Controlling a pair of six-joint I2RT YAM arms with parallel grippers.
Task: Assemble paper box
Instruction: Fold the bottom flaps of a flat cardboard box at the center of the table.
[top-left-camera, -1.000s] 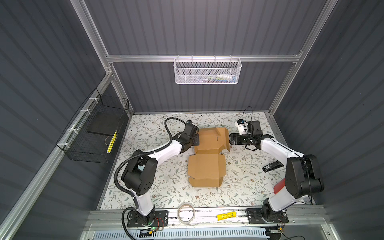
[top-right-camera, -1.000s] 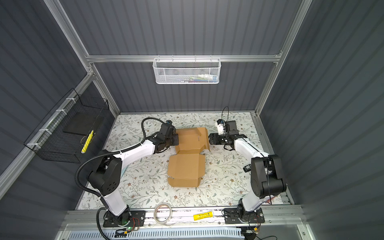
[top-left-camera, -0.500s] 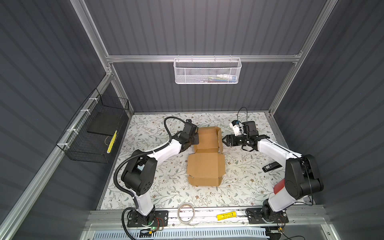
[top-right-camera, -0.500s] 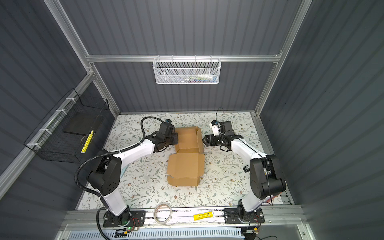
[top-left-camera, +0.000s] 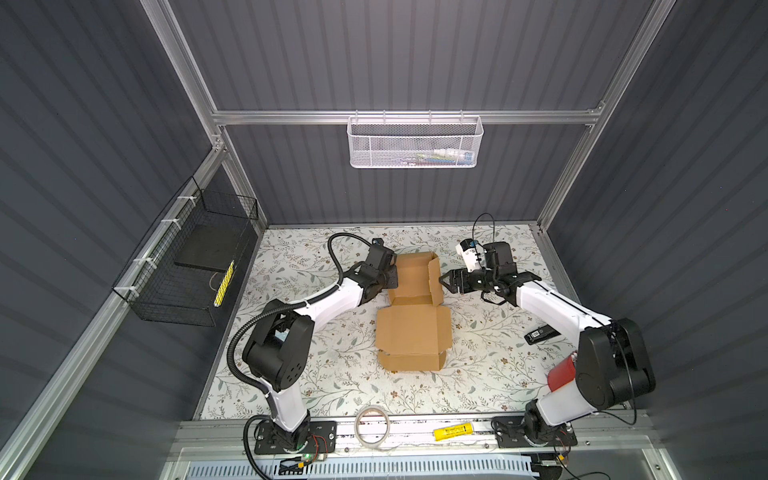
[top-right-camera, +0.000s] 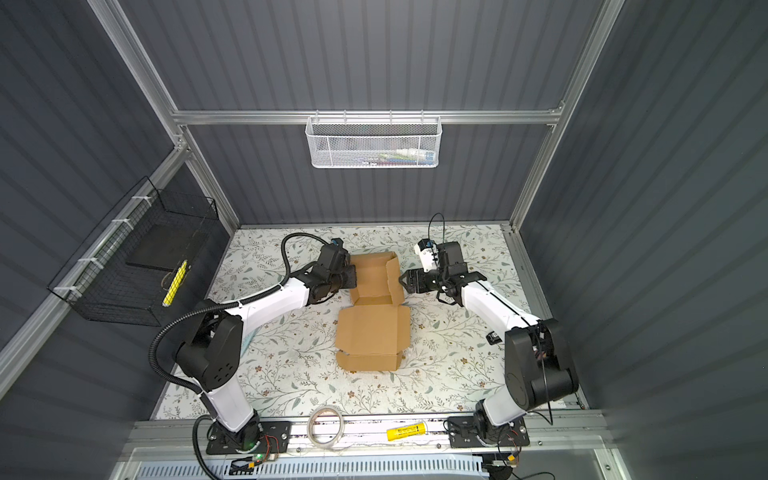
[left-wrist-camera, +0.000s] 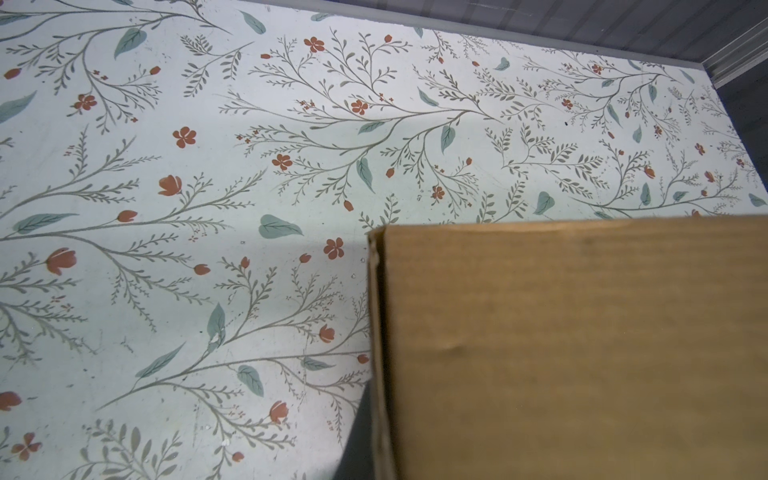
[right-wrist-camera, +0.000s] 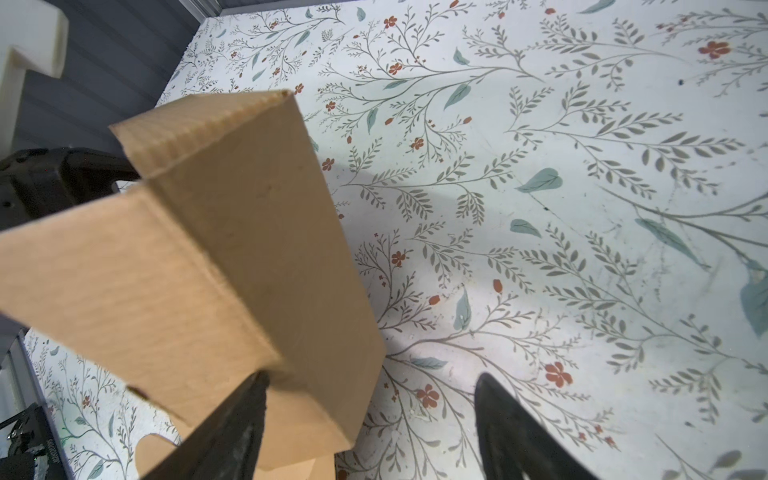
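Paper box (top-left-camera: 413, 328) lies mid-tabletop (top-left-camera: 332, 374), part-folded: near panels flat, far section with its walls raised. Left gripper (top-left-camera: 390, 276) is closed on that section's left wall. Right gripper (top-left-camera: 446, 281) stands wide just beside the upright right flap (top-left-camera: 433, 274). In the right wrist view one fingertip (right-wrist-camera: 237, 415) touches the flap, and nothing is held.

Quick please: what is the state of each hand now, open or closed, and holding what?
Left hand: closed, seemingly pinching the left wall of the paper box.
Right hand: open, holding nothing; one finger touches the box's raised right flap.
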